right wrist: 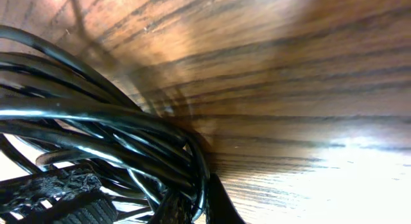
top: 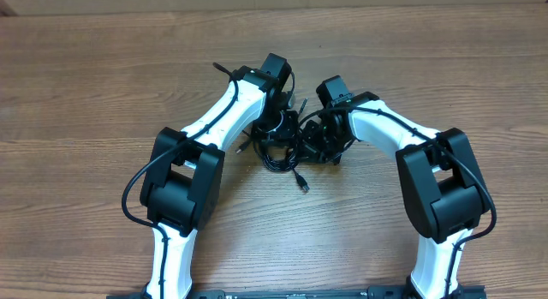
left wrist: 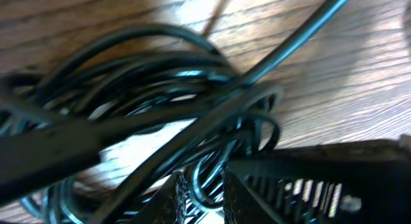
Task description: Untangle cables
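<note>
A tangle of thin black cables (top: 282, 155) lies on the wooden table between my two arms, with one plug end (top: 302, 184) trailing toward the front. My left gripper (top: 276, 126) is down in the tangle's left side. In the left wrist view its fingers (left wrist: 205, 195) are nearly together, with strands of the coiled cables (left wrist: 160, 89) between them. My right gripper (top: 324, 138) is in the tangle's right side. In the right wrist view its fingers (right wrist: 196, 208) pinch strands of the cable bundle (right wrist: 96, 121) just above the table.
The wooden table (top: 86, 93) spreads out on all sides of the tangle. Both white arms, with their own thicker black wires, angle inward from the front edge and meet over the cables.
</note>
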